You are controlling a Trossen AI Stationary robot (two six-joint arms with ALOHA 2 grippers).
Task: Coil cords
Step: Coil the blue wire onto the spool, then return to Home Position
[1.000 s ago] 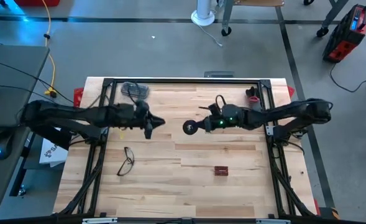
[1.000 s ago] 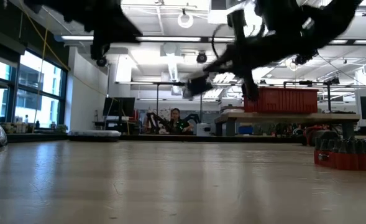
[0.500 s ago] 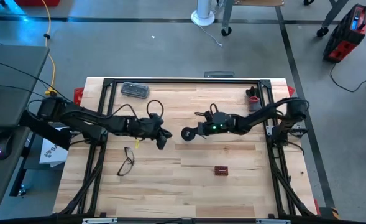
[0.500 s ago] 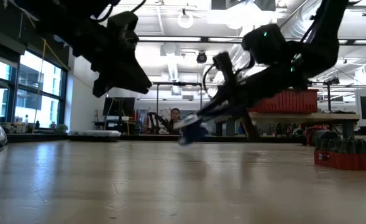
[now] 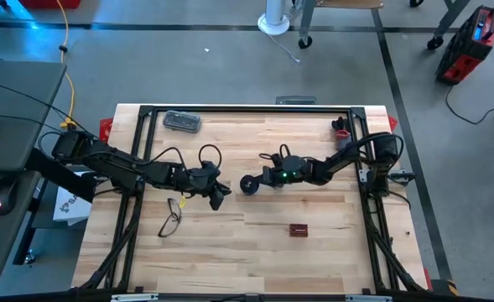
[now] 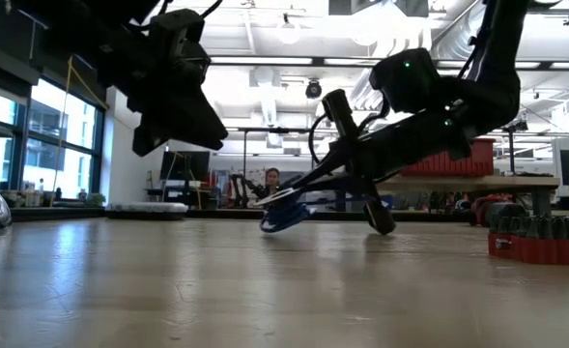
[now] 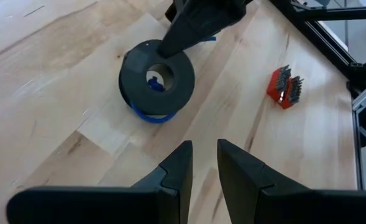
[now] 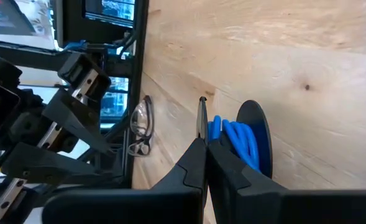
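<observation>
The cord is a blue cable wound in a small coil (image 5: 248, 184) between dark round discs. It lies at the table's middle and also shows in the left wrist view (image 7: 156, 81) and the low view (image 6: 285, 217). My right gripper (image 5: 257, 181) is shut on the coil and reaches in from the right. My left gripper (image 5: 218, 195) hovers just left of the coil and a little nearer. Its fingers (image 7: 202, 163) are a narrow gap apart and hold nothing. My right gripper pinches the rim of one thin dark disc (image 8: 201, 116) between its two fingers, beside the blue windings (image 8: 235, 140). The fingers slant down from the table's right side. The coil hangs tilted at the fingertips. Whether its lower edge (image 6: 282, 230) touches the table, I cannot tell.
Eyeglasses (image 5: 170, 216) lie near the left, close to my left gripper. A red block of bits (image 5: 298, 229) sits toward the near right. A grey case (image 5: 182, 122) lies at the far left, and a small red-and-dark thing (image 5: 341, 127) at the far right. A person sits far beyond the table (image 6: 272, 187).
My right gripper has come down and a little toward the table's left with the coil, from well above the table to close over it. My left gripper has gone down, toward the near edge and slightly right, closer to the coil.
</observation>
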